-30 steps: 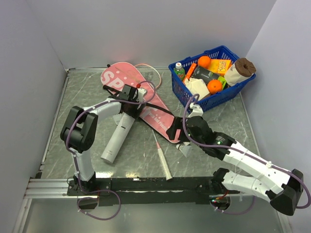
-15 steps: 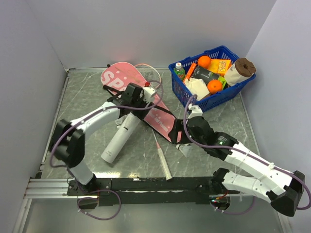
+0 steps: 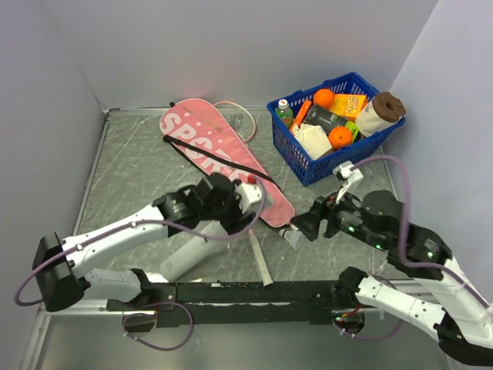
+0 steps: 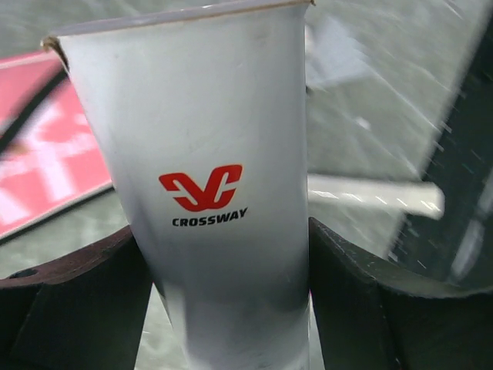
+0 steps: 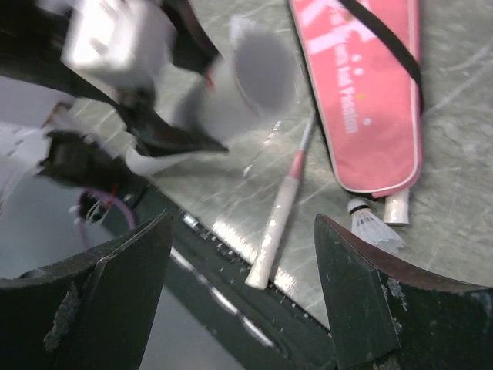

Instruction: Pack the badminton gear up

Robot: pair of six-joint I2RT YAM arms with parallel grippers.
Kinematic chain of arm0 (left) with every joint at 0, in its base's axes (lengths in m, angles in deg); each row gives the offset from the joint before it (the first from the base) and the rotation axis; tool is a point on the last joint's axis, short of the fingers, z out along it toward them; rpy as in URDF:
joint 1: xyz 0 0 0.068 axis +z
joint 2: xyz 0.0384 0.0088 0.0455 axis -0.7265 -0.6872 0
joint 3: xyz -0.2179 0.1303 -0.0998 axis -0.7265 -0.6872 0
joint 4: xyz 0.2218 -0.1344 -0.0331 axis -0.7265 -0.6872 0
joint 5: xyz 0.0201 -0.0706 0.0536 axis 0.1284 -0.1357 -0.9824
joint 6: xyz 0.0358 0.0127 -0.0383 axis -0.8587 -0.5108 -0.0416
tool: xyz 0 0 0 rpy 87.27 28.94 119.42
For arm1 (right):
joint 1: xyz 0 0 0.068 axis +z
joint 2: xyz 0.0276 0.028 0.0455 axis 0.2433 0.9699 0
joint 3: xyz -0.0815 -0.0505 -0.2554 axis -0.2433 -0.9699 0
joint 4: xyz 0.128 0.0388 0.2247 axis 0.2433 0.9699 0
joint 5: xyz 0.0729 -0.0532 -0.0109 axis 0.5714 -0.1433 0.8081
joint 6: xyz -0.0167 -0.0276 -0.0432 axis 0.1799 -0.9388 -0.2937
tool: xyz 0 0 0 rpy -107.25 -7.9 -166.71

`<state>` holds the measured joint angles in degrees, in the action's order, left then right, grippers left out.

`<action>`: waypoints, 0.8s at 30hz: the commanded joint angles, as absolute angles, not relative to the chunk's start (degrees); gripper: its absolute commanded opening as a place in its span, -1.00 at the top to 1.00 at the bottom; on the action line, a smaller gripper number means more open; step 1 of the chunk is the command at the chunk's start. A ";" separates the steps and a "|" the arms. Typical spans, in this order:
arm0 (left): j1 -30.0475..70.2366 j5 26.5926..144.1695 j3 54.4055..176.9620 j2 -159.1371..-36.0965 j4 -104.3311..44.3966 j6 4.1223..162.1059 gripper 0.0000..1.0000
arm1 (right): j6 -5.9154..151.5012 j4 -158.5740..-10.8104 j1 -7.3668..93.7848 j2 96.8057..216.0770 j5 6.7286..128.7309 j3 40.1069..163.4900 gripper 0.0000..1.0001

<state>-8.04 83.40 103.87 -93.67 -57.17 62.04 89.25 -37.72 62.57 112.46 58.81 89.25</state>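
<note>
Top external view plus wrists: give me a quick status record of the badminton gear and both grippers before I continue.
left gripper: shut on the white tube, fingers against both its sides
right gripper: open, empty
pink bag: flat on the table, black strap across it
loose racket: handle on the table by the front rail
second handle: its end shows at the bag's narrow end
shuttlecock: on the table beside that handle end
blue basket: far right, apart from the bag

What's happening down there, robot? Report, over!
Left gripper shut on long white tube marked CROSSWAY. Right gripper open, empty, near white feathered shuttlecock. Pink racket-shaped bag flat, thin pink racket loose beside it.
</note>
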 commanded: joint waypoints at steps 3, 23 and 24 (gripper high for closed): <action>-16.85 84.33 98.19 -85.15 -55.98 66.34 0.82 | 84.26 -31.50 62.51 111.84 70.01 92.88 -0.56; -21.26 85.56 88.16 -72.48 -52.46 74.43 0.78 | 88.65 -45.91 62.51 119.74 87.07 88.22 -0.12; -21.34 85.82 88.34 -72.75 -52.64 74.35 0.79 | 88.65 -46.26 62.51 120.09 87.59 87.95 -0.11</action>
<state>-20.74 84.82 88.42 -72.32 -52.52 70.26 88.06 -41.21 62.57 118.56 84.32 88.38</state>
